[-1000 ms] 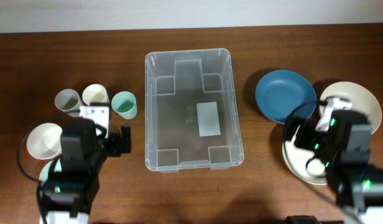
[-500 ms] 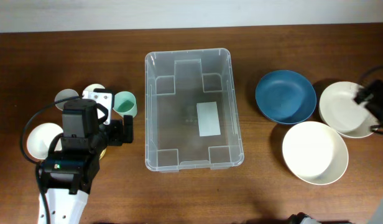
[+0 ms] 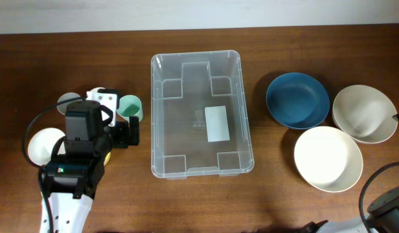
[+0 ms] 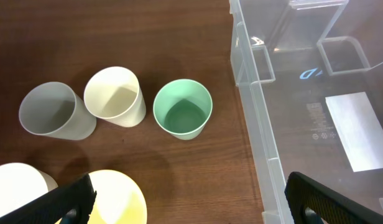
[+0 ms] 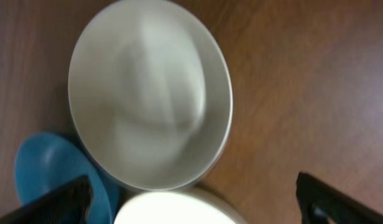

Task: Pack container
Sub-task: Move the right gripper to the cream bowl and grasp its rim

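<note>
Overhead, I see the container (image 3: 186, 133) mid-table, bare but for its label (image 3: 217, 123); nothing is packed. Left wrist: my left gripper (image 4: 198, 202) is spread wide and empty, the mint cup (image 4: 183, 107) ahead of it. Right wrist, blurred: my right gripper (image 5: 198, 199) is spread and empty over a white bowl (image 5: 151, 93). I judge all the loading remains.

The brown wooden surface (image 3: 199, 200) carries all items.

Left half of the overhead frame: three cups stand upright in a row, mouths up.
- Grey cup (image 4: 51, 111), leftmost.
- Cream cup (image 4: 114, 95), touching the grey cup.
- Green cup (image 4: 183, 107), just beside the cream cup.

Below the row lie a small white bowl (image 3: 44, 144) and a yellow round item (image 4: 117, 199), both cut off by the lower edge of the left wrist frame.

Right half of the overhead frame: a blue plate (image 3: 296, 100), a cream bowl (image 3: 363, 113) at the far right, and a large white bowl (image 3: 328, 158) below them, all set close together.
</note>
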{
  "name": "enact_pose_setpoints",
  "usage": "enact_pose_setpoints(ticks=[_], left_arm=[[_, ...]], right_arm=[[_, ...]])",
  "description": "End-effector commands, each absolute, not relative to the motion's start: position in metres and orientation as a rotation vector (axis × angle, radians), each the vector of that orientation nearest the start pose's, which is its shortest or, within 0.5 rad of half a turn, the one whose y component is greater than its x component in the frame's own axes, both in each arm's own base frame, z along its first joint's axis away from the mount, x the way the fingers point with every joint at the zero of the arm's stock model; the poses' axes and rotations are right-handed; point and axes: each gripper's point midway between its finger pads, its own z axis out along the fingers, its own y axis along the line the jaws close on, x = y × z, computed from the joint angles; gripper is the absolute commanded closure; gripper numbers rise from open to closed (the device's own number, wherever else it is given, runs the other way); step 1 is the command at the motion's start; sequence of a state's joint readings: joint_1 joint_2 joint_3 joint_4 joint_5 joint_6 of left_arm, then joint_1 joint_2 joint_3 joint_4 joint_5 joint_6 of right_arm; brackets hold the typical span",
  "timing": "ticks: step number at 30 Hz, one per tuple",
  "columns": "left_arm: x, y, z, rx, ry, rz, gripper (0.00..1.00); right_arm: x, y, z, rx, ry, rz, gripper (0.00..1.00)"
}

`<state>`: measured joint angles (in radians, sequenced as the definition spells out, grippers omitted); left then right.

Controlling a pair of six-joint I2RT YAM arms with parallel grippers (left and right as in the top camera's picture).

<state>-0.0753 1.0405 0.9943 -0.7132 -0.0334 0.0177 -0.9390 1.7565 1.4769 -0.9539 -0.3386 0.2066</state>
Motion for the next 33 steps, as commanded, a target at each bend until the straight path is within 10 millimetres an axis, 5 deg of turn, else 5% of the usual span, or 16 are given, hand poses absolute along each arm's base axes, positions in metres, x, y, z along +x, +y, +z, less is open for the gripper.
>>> enact_pose_setpoints(ticks=[1, 9, 26, 33], left_arm=[[0.317, -0.018, 0.227, 0.082, 2.315, -0.003, 0.00], [0.319, -0.018, 0.224, 0.083, 2.320, -0.004, 0.00], [0.320, -0.018, 0.225, 0.083, 2.315, -0.004, 0.00], [0.321, -0.018, 0.226, 0.082, 2.310, -0.004, 0.00]], right_arm=[[0.285, -0.283, 0.103, 1.384, 2.338, 0.324, 0.00], [0.293, -0.272, 0.045, 1.357, 2.329, 0.398, 0.02], [0.317, -0.274, 0.002, 1.324, 2.323, 0.384, 0.09], [0.319, -0.272, 0.001, 1.319, 2.329, 0.389, 0.36]])
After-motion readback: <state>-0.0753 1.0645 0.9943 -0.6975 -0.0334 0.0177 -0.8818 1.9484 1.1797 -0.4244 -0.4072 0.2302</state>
